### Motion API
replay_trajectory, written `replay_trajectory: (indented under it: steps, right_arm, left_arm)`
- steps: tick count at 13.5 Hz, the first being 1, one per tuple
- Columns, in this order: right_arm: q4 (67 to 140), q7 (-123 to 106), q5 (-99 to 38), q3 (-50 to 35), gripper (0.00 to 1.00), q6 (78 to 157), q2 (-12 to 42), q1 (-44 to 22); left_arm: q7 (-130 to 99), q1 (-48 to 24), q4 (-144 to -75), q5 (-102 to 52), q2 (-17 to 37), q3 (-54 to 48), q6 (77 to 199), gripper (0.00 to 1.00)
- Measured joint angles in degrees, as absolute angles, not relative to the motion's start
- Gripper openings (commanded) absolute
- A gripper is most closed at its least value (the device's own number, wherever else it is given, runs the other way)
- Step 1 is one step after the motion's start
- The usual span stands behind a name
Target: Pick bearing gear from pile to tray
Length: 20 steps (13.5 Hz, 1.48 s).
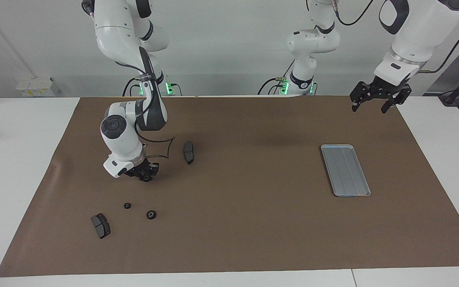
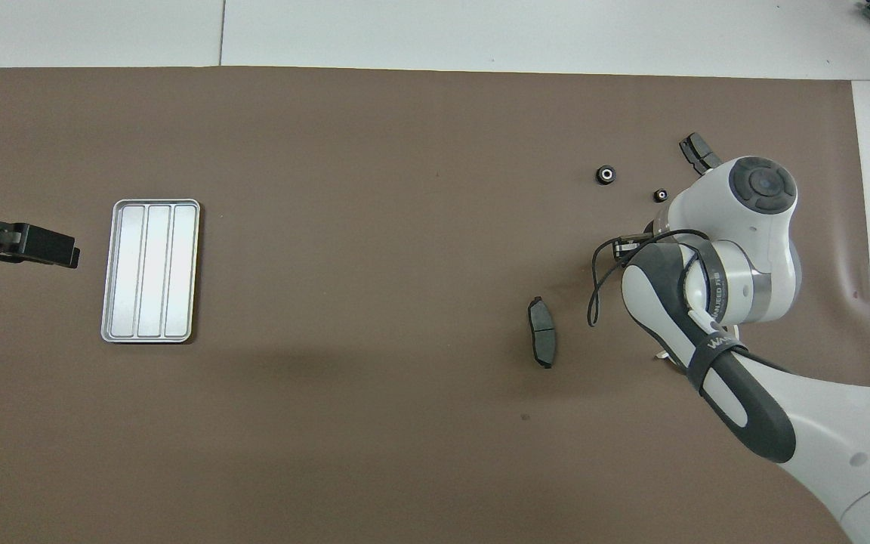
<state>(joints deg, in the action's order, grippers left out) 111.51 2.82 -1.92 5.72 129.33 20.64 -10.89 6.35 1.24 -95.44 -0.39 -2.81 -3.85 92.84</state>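
The right gripper [image 1: 146, 174] is low over the brown mat [image 1: 237, 223], at the right arm's end of the table, and it points down at the pile of small parts. Its fingers are mostly hidden under the wrist, so I cannot tell if they are spread or pressed together, or if they hold something. In the overhead view the white wrist covers the gripper almost fully. Two small black gears lie on the mat, farther from the robots than this gripper: a smaller gear [image 1: 126, 205] [image 2: 660, 196] and, just beside it toward the middle of the table, a bigger gear [image 1: 151, 214] [image 2: 606, 174]. A dark brake pad [image 1: 101, 225] [image 2: 699, 153] lies near them, toward the edge of the mat. A second brake pad [image 1: 189, 152] [image 2: 543, 341] lies apart from the others, nearer to the robots and more to the middle of the table. The tray [image 1: 345, 170] [image 2: 150, 270] is at the left arm's end of the table, well apart from the pile, and it shows only its bare metal with lengthwise lines. The left gripper [image 1: 369, 103] [image 2: 27, 245] waits in the air near the corner of the mat at its own end, with its fingers spread.
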Motion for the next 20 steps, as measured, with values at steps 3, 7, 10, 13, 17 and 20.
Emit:
replay_trajectory:
  steps: [3,7,10,13,17,20]
  right_arm:
    - [109.0,4.3,-1.9,5.4,0.0,129.4,20.2,-11.0]
    - [103.4,9.2,-1.9,4.7,0.0,129.7,19.9,-16.4]
    - [102.1,13.6,-1.9,4.4,0.0,133.6,20.3,-22.4]
    - [102.0,16.1,-2.0,4.3,0.0,137.4,20.9,-27.6]
    - [101.9,19.8,-2.0,3.9,0.0,141.3,22.1,-34.5]
    - [101.7,20.0,-2.0,2.1,0.0,147.7,24.7,-36.7]
  left_arm:
    - [6.3,1.2,-95.4,-0.4,-2.8,-3.8,92.8,1.0]
    - [6.3,1.2,-95.4,-0.4,-2.8,-3.8,92.8,1.0]
    - [6.3,1.2,-95.4,-0.4,-2.8,-3.8,92.8,1.0]
    - [6.3,1.2,-95.4,-0.4,-2.8,-3.8,92.8,1.0]
    - [6.3,1.2,-95.4,-0.4,-2.8,-3.9,92.8,1.0]
    - [6.3,1.2,-95.6,-0.4,-2.8,-4.2,92.9,1.0]
